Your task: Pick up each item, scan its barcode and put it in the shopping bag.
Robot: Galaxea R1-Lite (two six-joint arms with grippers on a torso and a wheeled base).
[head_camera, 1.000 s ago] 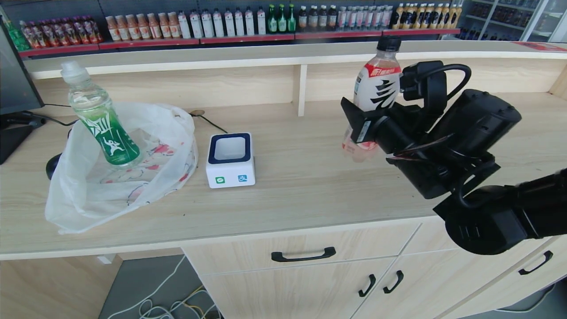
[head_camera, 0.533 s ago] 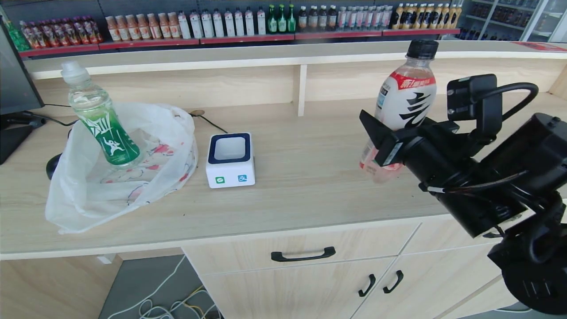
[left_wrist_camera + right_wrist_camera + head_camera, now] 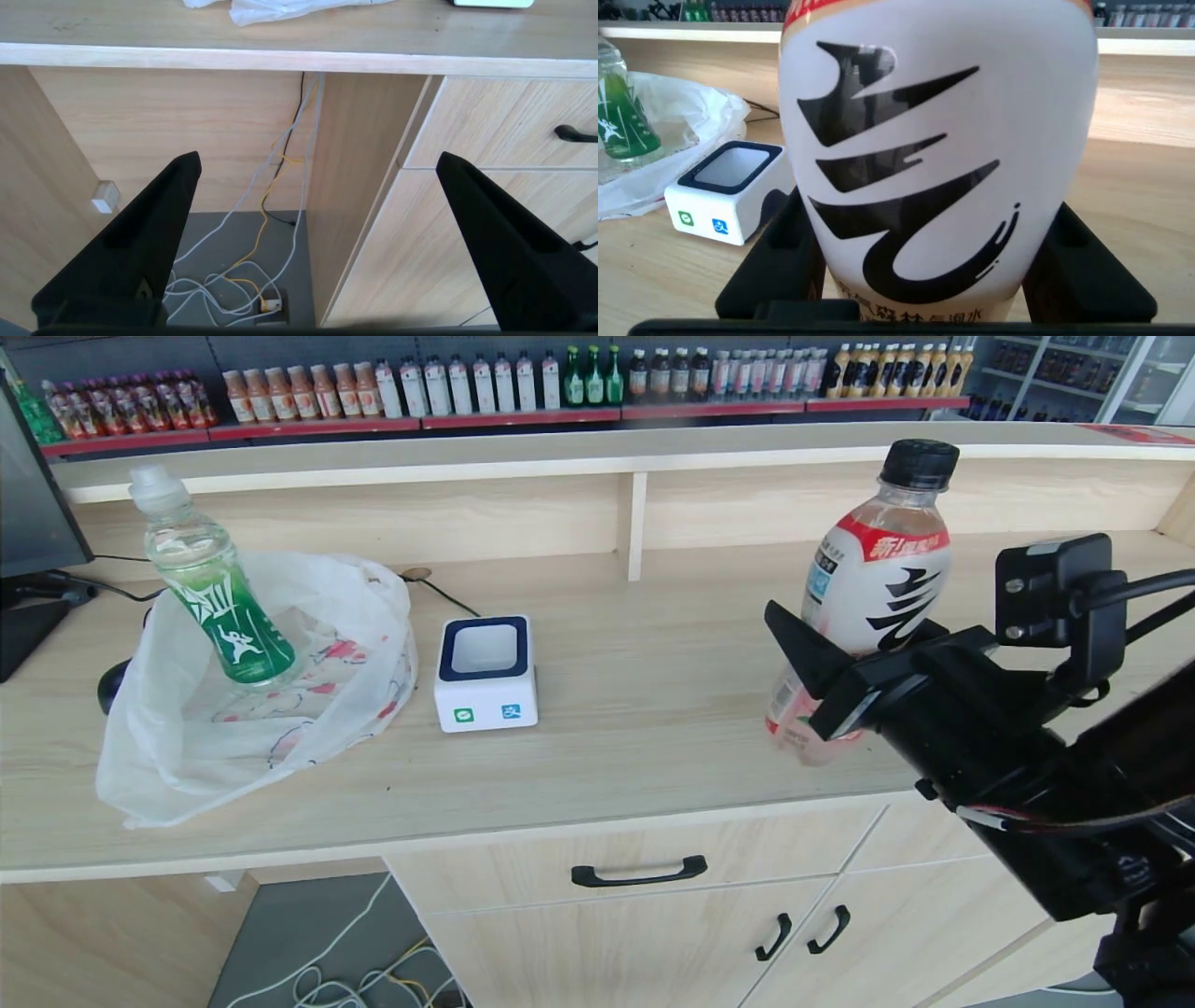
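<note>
My right gripper (image 3: pixel 864 677) is shut on a white-labelled bottle (image 3: pixel 864 593) with a black cap and pink drink, held upright above the counter's right front part. In the right wrist view the bottle (image 3: pixel 938 154) stands between the black fingers (image 3: pixel 771 266). A green-labelled bottle (image 3: pixel 210 583) leans in the white plastic shopping bag (image 3: pixel 252 700) at the left; the bottle (image 3: pixel 621 112) and the bag (image 3: pixel 677 140) also appear in the right wrist view. The white scanner box (image 3: pixel 485 674) with a dark blue rim sits right of the bag. My left gripper (image 3: pixel 313 243) hangs open below the counter edge, empty.
The wooden counter (image 3: pixel 644 709) has a raised back ledge with a divider (image 3: pixel 635 523). A monitor (image 3: pixel 33 523) stands at the far left. Drawers with black handles (image 3: pixel 639 875) lie below the counter. Cables (image 3: pixel 271 233) trail on the floor under it. Drink shelves (image 3: pixel 560 383) line the back wall.
My right arm has carried the white-labelled bottle to the right and nearer the counter's front edge. The bag, green bottle and scanner stay put.
</note>
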